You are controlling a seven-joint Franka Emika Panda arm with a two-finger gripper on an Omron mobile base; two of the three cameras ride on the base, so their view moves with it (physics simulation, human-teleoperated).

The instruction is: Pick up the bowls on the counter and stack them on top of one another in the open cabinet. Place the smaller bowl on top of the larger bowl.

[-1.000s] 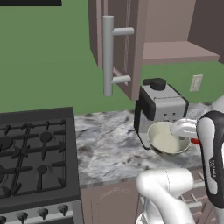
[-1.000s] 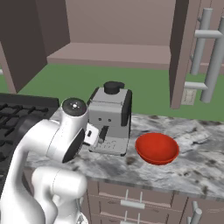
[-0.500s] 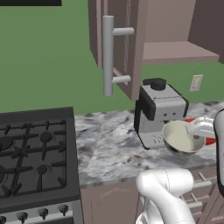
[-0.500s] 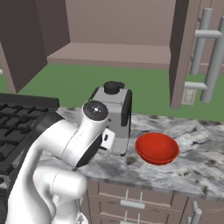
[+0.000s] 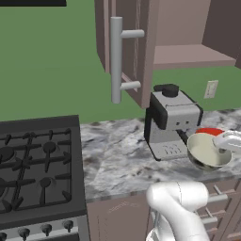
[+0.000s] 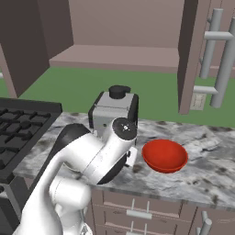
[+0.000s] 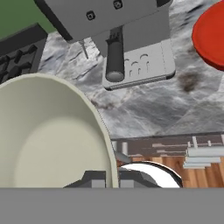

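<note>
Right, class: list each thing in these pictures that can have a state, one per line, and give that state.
cream bowl: held off the counter, tilted, empty.
gripper: shut on the cream bowl's rim.
red bowl: upright on the counter, empty.
cabinet: door open, shelf bare.
coffee machine: upright on the counter.

No readable text, label or number appears anywhere.

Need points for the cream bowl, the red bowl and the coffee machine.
cream bowl [image 7: 48, 140]: hand view, on its pale inside.
red bowl [image 6: 164, 155]: right base view, on its inner surface.
coffee machine [image 5: 172, 123]: left base view, on its grey front.
</note>
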